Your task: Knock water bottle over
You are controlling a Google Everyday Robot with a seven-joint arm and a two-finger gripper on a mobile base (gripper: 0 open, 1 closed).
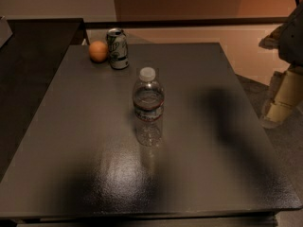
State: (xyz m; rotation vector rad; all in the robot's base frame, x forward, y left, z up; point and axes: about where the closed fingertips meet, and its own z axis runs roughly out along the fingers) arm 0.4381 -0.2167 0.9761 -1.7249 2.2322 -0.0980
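Where the dark grey counter [71,141] fills most of the camera view, the contents read as follows.

Item 1: water bottle [148,109]. Small, clear ribbed plastic, with a white screw cap [147,73] and a dark label band with red trim [148,111]. It stands upright near the middle of the counter, with nothing touching it.

Item 2: soda can [117,48]. Green and white, upright, shorter than the bottle. It sits toward the far left corner of the counter, well apart from the bottle.

Item 3: orange [98,51]. Round, just beside the can on its left; whether the two touch cannot be told.

Item 4: claw [282,98]. Pale, blocky, partly cut off at the right edge of the view. It hangs beyond the counter's right side, well apart from the bottle. It is released.

Item 5: broad soft shadow [227,122]. It lies on the counter to the right of the bottle, between bottle and claw.
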